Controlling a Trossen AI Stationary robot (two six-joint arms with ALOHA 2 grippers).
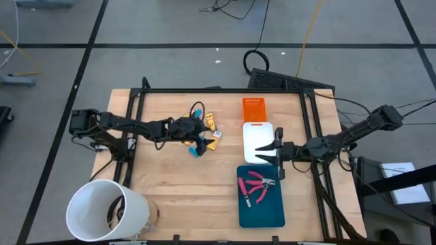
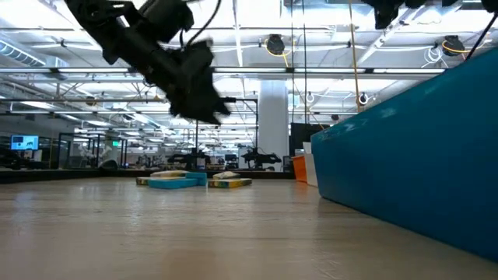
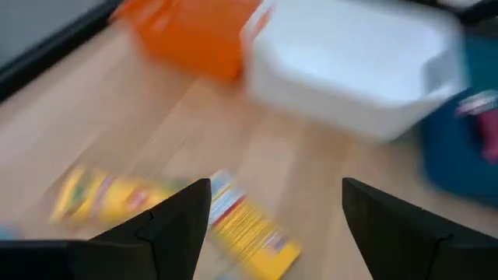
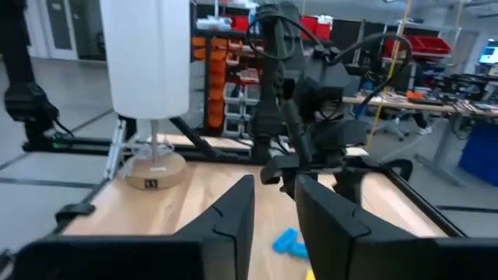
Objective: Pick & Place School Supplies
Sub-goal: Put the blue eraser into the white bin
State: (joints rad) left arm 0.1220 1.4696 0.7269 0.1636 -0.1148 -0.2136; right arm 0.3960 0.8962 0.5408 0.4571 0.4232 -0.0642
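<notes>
You've got 2 dark, near-black jointed arms with black cables looped along the links. Left gripper (image 3: 268,225) has 2 matte black, wedge-shaped fingers; right gripper (image 4: 272,214) has the same flat black blades.

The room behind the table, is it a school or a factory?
Probably neither: it looks like a big robot lab or workshop. It has an open ceiling with lights and pipes, racks of orange bins, and workbenches along the side.

Robotics lab, open industrial hall, ceiling trusses (image 2: 327,70), workbenches (image 4: 436,97), parts shelving (image 4: 226,70)
</notes>
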